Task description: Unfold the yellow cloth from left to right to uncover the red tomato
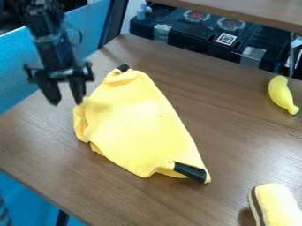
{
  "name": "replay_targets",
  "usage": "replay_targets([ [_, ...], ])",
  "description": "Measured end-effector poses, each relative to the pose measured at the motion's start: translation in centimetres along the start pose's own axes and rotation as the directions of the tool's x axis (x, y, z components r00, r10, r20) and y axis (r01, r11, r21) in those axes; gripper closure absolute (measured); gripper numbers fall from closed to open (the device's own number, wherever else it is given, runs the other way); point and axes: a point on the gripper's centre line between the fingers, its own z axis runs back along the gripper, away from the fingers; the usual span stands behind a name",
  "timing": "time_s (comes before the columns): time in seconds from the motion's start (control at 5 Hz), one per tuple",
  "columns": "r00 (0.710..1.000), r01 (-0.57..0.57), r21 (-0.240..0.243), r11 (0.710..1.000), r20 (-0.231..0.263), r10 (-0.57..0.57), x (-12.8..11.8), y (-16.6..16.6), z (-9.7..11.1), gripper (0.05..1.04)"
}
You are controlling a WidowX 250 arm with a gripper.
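Open claw hangs near the yellow cloth, by the table's upper-left edge — banana near the far edge, striped toy at lower right.

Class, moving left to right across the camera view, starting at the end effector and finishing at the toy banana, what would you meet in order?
End effector → yellow cloth → toy banana

Broad tabletop gap between yellow cloth and banana, yellow block at near end
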Motion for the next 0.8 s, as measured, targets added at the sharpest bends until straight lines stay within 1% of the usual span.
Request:
replay_targets([
  [0.2, 1.0, 0.004, 0.025, 1.0, -0.004, -0.004, -0.6, 0.4, -0.8, 0.083],
  [0.4, 1.0, -0.002, 0.045, 0.999, -0.029, 0.003, -1.0, 0.7, -2.5, 0.082],
  [0.6, 1.0, 0.013, 0.051, 0.999, -0.014, -0.013, -0.8, 0.3, -2.7, 0.082],
  [0.8, 1.0, 0.016, 0.054, 0.998, -0.027, -0.015, -0.9, -0.2, -3.4, 0.137],
])
